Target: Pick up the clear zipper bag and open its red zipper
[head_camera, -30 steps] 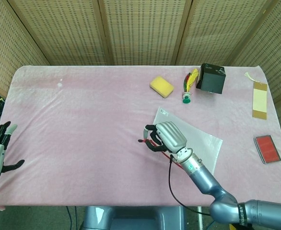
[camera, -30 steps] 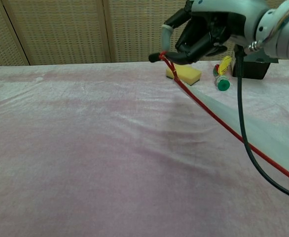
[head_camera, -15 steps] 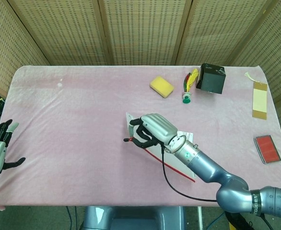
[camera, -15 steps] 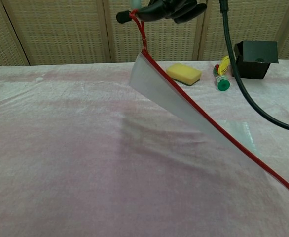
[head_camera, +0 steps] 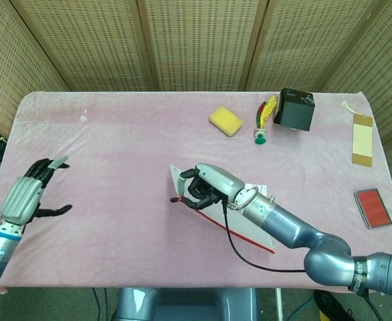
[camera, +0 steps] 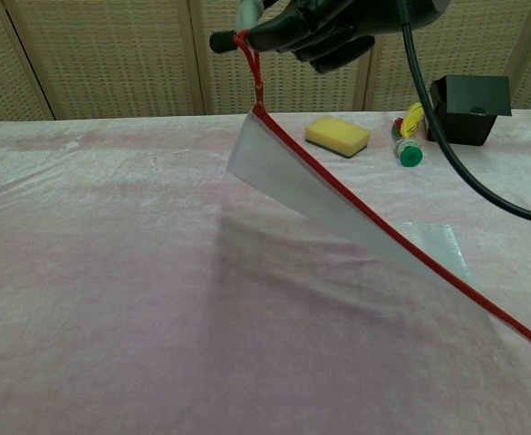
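The robot's left hand [head_camera: 29,196] hangs empty, fingers spread, near the table's front-left edge; mid-table, its right hand [head_camera: 206,186] pinches the red zipper pull [camera: 251,62], dangling the clear flat plastic zipper bag [camera: 311,186]. Lift done; next, the left must likely grip the bag.

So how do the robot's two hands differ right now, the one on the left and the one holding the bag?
The right hand pinches the red pull of the clear zipper bag, lifting that end off the table; the left hand holds nothing. The right hand's fingers are curled in; the left hand's are spread apart. The right hand is above the table's middle; the left hand is at the left edge, showing only in the head view. Both have black fingers and silver backs.
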`<state>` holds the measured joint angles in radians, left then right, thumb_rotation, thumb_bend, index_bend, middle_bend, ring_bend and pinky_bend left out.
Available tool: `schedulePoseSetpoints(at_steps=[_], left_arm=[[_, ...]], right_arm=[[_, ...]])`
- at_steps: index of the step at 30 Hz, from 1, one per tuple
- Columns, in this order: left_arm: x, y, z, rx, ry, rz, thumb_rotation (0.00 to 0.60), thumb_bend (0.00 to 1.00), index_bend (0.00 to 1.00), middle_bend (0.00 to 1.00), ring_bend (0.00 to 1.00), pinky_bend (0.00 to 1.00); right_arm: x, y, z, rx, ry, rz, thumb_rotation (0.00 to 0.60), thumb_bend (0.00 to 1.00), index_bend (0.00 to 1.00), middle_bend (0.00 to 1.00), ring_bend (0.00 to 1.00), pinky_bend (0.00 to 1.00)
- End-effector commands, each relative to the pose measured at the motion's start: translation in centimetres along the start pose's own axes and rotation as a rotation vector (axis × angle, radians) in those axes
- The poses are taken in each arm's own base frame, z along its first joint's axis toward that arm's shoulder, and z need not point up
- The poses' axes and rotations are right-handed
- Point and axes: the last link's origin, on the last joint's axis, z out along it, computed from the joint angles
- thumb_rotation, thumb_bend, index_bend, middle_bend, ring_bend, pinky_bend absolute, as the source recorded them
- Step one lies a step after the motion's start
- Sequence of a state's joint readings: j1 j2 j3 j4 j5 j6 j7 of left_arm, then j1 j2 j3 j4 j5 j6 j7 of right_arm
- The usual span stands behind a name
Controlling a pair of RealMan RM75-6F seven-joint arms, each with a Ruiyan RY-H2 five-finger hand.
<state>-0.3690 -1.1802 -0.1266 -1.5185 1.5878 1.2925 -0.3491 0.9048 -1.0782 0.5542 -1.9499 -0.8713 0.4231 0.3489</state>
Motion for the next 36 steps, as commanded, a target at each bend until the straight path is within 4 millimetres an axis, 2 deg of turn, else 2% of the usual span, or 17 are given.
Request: schedulePoseSetpoints(at_steps=[1,3,5,8,11,19,26,34,36], left_arm=[[-3.9,4.1,6.4,-0.212,-0.087,-0.136,0.600,0.00,0.01,0.85,0.72,0.73],[-4.9,5.0,7.8,-0.239,-0.115,-0.156,0.600,0.00,0.06,0.92,0.80,0.85],[-6.1,6.3,9.0,-0.257,-0.148,-0.207,0.600,0.00,0.12,0.96,0.84,0.92],[-7.2,7.7,10.2,-0.269,-0.198,-0.262,0.600,0.00,0.16,0.97,0.85,0.96],[-8.8,9.8,11.7,-0.274,-0.254,-0.343,0.600,0.00,0.19,0.97,0.85,0.96],[-10.9,12.7,13.5,-0.240,-0.353,-0.545,0.600,0.00,0.27,0.97,0.85,0.96],[-11.5,13.9,14.4,-0.214,-0.385,-0.677,0.600,0.00,0.33,0.97,0.85,0.96],[-11.8,14.9,15.1,-0.222,-0.403,-0.681,0.600,0.00,0.38,0.97,0.85,0.96],[-11.7,15.1,15.2,-0.224,-0.407,-0.678,0.600,0.00,0.42,0.97,0.85,0.96]], right_arm=[[0.0,1.0,0.3,-0.004,0.007,0.020,0.600,0.73,0.85,0.97,0.96,1.00],[0.0,1.1,0.5,-0.001,0.007,0.024,0.600,0.73,0.85,0.97,0.96,1.00],[0.0,1.3,0.7,0.000,0.006,0.036,0.600,0.73,0.85,0.97,0.96,1.00],[0.1,1.5,1.0,-0.002,0.006,0.044,0.600,0.73,0.85,0.97,0.96,1.00],[0.5,1.4,1.4,-0.001,0.016,0.055,0.600,0.73,0.85,0.97,0.96,1.00],[1.4,1.3,1.8,-0.001,0.039,0.073,0.600,0.73,0.85,0.97,0.96,1.00],[1.5,1.2,1.7,-0.003,0.039,0.077,0.600,0.73,0.85,0.97,0.96,1.00],[1.4,1.0,1.6,-0.001,0.033,0.076,0.600,0.73,0.85,0.97,0.96,1.00],[1.3,1.0,1.5,0.000,0.033,0.075,0.600,0.73,0.85,0.97,0.96,1.00]])
